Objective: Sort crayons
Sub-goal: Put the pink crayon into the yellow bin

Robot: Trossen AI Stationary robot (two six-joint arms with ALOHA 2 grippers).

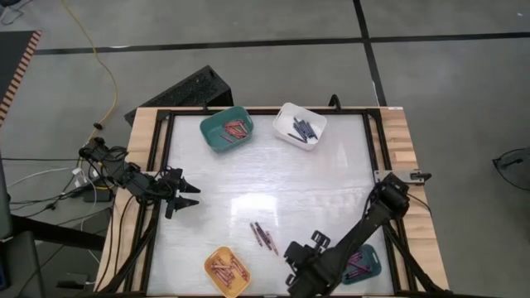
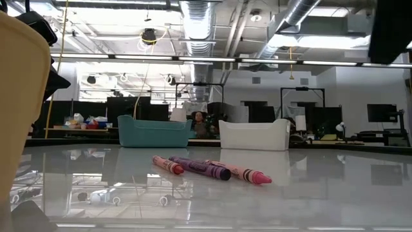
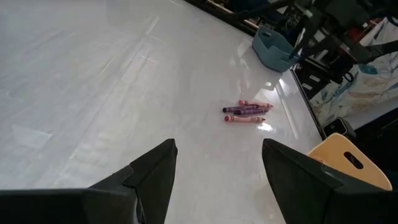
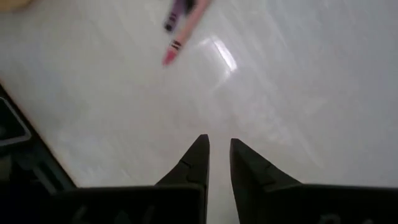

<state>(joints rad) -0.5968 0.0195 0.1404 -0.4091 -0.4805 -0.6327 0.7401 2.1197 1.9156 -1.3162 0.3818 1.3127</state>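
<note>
Four loose crayons (image 1: 263,234) lie flat side by side on the white table (image 1: 273,178), near its front: a reddish one (image 2: 167,165), two purple ones (image 2: 203,169) and a pink one (image 2: 248,174). My right gripper (image 1: 291,258) hovers just to the near right of them and points steeply down. Its fingers (image 4: 219,144) stand a narrow gap apart with nothing between them, and the crayons (image 4: 177,28) lie ahead of it. My left gripper (image 1: 186,194) waits open at the table's left edge, with the crayons (image 3: 247,111) far ahead of it.
Four bins hold sorted crayons: a teal bin (image 1: 226,128) and a white bin (image 1: 300,124) at the far edge, a yellow bin (image 1: 228,271) at the near edge, and a second teal bin (image 1: 362,265) near right, beside my right arm. A black frame borders the table.
</note>
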